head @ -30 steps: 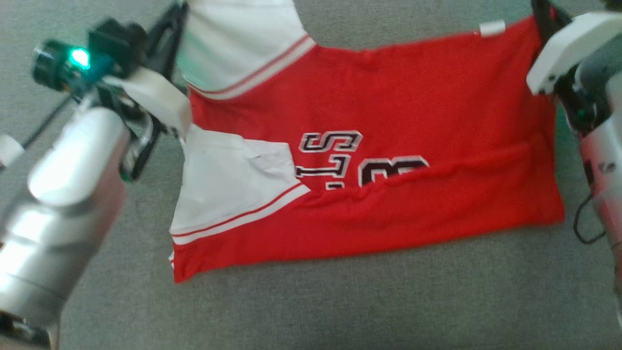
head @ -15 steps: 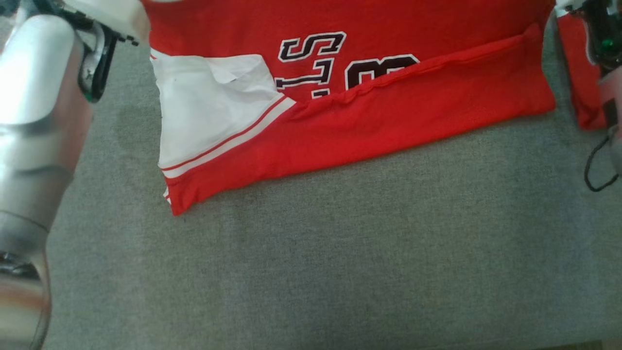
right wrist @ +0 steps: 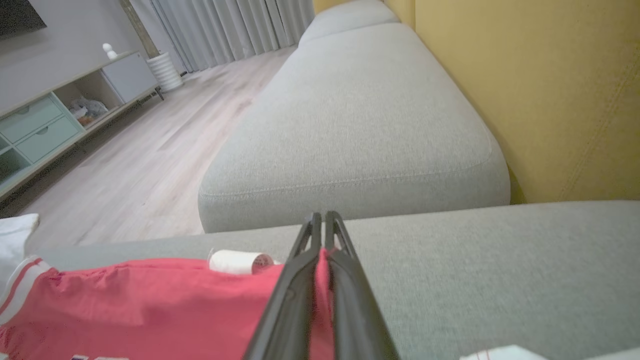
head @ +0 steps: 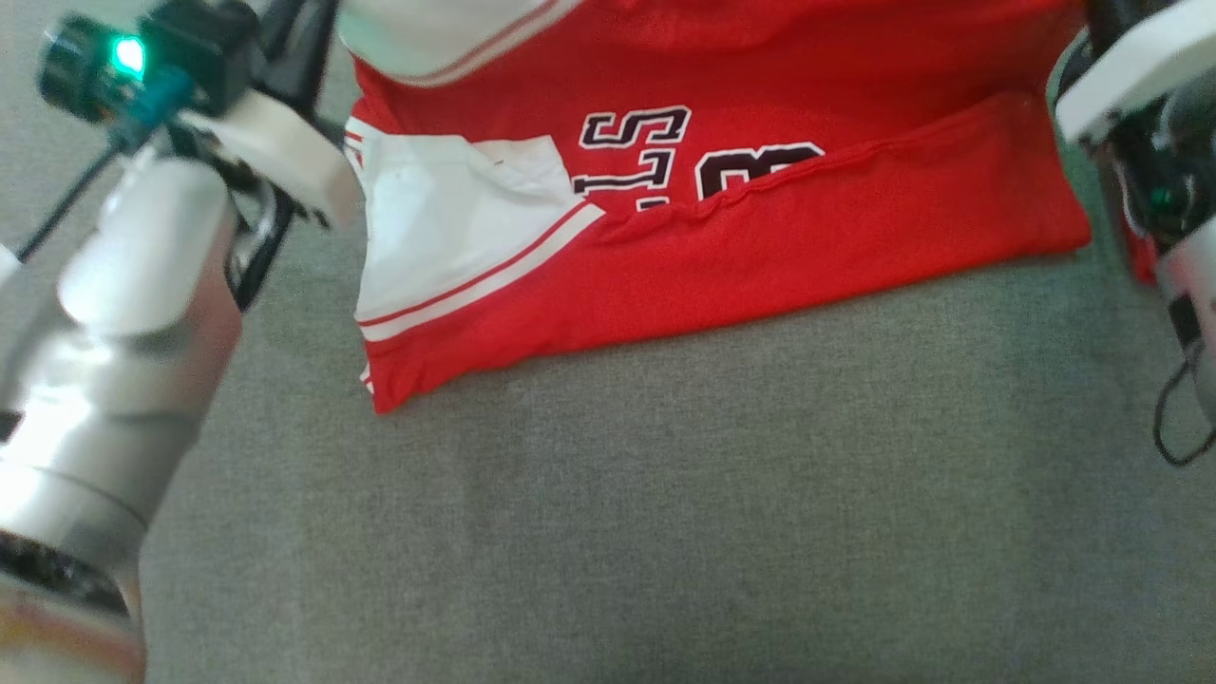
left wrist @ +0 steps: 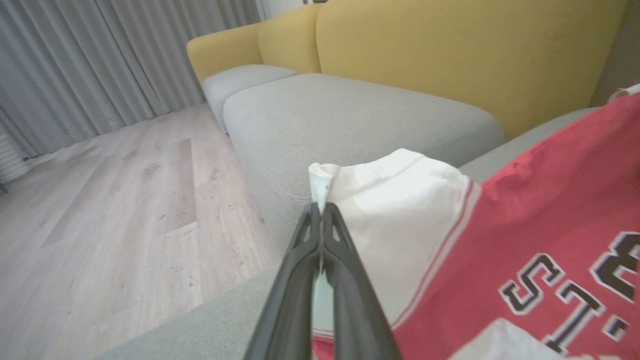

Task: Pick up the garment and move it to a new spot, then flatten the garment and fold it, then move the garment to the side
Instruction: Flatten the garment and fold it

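Framing has shifted against half a second back. The left forearm and its wrist camera with the green light sit at upper left again. The whole picture has slid, so head motion accounts for most of it.

Garment, a red jersey, centre to upper frame. One second back its far edge showed against grey; now red runs off the top of the frame. Either the far edge is raised or the head is tilted down; cannot separate the two. The near edge lies on the sofa seat, and the raised seam across the lettering is as before.

Judgement: this is the fold stage, far edge held at both ends, likely to come toward the near edge. The white sleeve at centre left is creased and may bunch.

Left wrist view:
- the left gripper is clamped tight on a pinch of white sleeve cloth
- the yellow backrest is at upper right, the wood floor at left
- neither is in the head view

Right wrist view:
- the right gripper is closed on the red corner
- a small white rolled label lies just left of the fingers on the garment's edge

Head view alone gives the lie of the near half.
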Controlling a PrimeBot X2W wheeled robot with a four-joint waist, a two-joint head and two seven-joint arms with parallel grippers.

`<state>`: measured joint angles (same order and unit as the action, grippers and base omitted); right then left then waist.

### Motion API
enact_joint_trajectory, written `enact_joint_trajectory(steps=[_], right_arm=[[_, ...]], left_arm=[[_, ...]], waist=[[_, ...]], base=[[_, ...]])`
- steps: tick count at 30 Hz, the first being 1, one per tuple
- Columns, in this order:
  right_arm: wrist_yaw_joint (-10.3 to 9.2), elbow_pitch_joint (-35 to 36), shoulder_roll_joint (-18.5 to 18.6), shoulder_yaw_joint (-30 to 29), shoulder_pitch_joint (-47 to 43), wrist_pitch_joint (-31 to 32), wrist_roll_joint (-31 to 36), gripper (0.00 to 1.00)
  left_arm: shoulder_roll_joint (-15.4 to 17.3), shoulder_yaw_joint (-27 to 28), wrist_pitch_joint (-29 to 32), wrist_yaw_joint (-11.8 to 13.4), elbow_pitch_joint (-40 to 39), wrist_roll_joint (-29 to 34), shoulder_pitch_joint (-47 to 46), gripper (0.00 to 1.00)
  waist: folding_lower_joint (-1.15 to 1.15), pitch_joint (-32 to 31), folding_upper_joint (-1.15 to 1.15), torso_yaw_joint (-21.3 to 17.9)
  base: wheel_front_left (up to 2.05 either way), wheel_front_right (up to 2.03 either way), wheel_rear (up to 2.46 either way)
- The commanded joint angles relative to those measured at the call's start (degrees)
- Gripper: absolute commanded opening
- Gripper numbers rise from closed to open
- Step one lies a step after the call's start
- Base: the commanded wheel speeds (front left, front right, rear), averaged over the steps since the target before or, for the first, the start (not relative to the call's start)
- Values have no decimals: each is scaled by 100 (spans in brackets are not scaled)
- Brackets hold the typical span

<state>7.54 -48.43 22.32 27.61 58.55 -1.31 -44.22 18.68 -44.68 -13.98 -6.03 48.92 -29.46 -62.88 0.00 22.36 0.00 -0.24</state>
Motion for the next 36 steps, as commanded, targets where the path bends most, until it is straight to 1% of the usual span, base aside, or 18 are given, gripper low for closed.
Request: enact_joint_trajectory(steps=[1,7,8,9,10,13,18,21,26,28,30,33,34,35,36], right_arm=[[-5,236,163,146,-189,71,-179,0],[-5,351,501,659,-666,379,-464,0],[-5,351,501,659,-666,379,-464,0],[-5,394,617,846,-799,537,-547,0],[-5,394,617,846,-799,537,-547,0],[-5,492,836,1172,-979,774,-613,0],[-5,576,1156,1579,-1165,1067,-743,0],[-5,624,1308,1931,-1183,1265,-644,0],[-5,648,1414,2214,-1119,1397,-696,0],[-5,654,1435,2303,-1094,1420,-731,0],[-5,668,1445,2393,-1077,1442,-771,0],[-5,715,1437,2536,-1094,1545,-915,0],[-5,667,1428,2563,-1100,1643,-1049,29],[-5,647,1411,2574,-1101,1686,-1108,100],[-5,647,1411,2574,-1101,1686,-1108,100]], left_arm=[[267,66,109,-55,-230,-132,13,0],[613,-245,540,-118,-807,-285,593,0],[613,-245,540,-118,-807,-285,593,0],[769,-316,740,-124,-1083,-374,830,0],[769,-316,740,-124,-1083,-374,830,0],[1015,-419,1187,-133,-1615,-639,1218,0],[1554,-775,2292,-142,-2707,-1108,1763,0],[1850,-836,2666,-124,-3274,-1247,1920,0],[2145,-749,2985,70,-3854,-1466,2078,0],[2207,-701,3096,116,-4014,-1609,2128,0],[2305,-732,3228,139,-4137,-1603,2138,0],[2368,-791,3362,167,-4243,-1611,2186,0],[2369,-836,3443,200,-4268,-1614,2219,48],[2360,-841,3438,228,-4277,-1608,2233,80],[2360,-841,3438,228,-4277,-1608,2233,80]], waist=[[0,-128,0,39],[0,-396,0,18],[0,-396,0,18],[0,-486,0,3],[0,-486,0,3],[0,-594,0,-1],[0,-688,0,10],[0,-670,0,10],[0,-667,0,4],[0,-668,0,0],[0,-667,0,-9],[0,-671,0,-22],[0,-682,0,-39],[0,-699,0,-53],[0,-699,0,-53]], base=[[0,0,0],[0,0,0],[0,0,0],[0,0,0],[0,0,0],[0,0,0],[0,0,0],[0,0,0],[0,0,0],[0,0,0],[0,0,0],[0,0,0],[0,0,0],[0,0,0],[0,0,0]])
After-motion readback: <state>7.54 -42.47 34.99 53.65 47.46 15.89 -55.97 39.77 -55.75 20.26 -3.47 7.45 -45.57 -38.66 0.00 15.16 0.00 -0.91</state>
